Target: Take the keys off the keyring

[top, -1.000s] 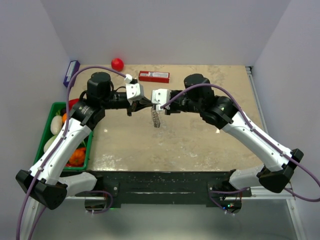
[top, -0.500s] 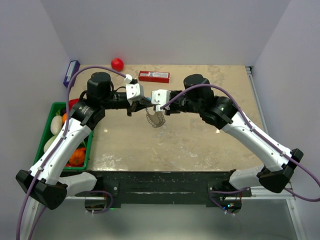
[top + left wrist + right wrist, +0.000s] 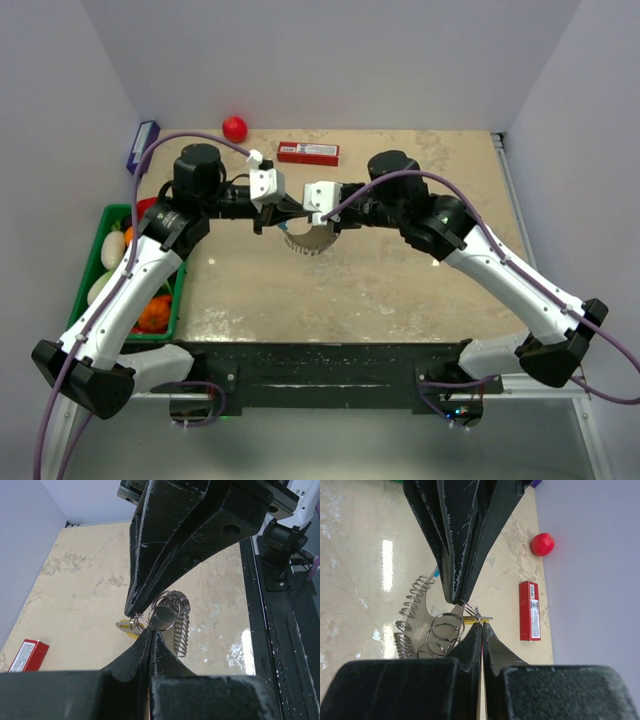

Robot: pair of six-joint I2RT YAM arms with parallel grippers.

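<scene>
Where the two hands meet over the middle of the table, you have the keyring (image 3: pixel 308 241) hanging clear of the surface. It is a sagging arc of silvery wire coil topped by a bunch of thin steel loops. The key (image 3: pixel 126 626), a tiny brass-yellow tab, sits among those loops at the fingertips. Your left hand (image 3: pixel 288 218) is pinched fully closed on the loops. Your right hand (image 3: pixel 303 220) is closed just as tight, tip to tip with the left, nipping the same bunch, though you cannot tell whether it also catches the key. Below lies the table (image 3: pixel 400 290), beige, marbled and glossy. At its far edge are a red box (image 3: pixel 307 152) and a red ball (image 3: pixel 234 127), with a green bin (image 3: pixel 108 214) of produce on the left. Plain pale lilac walls close in three sides.
</scene>
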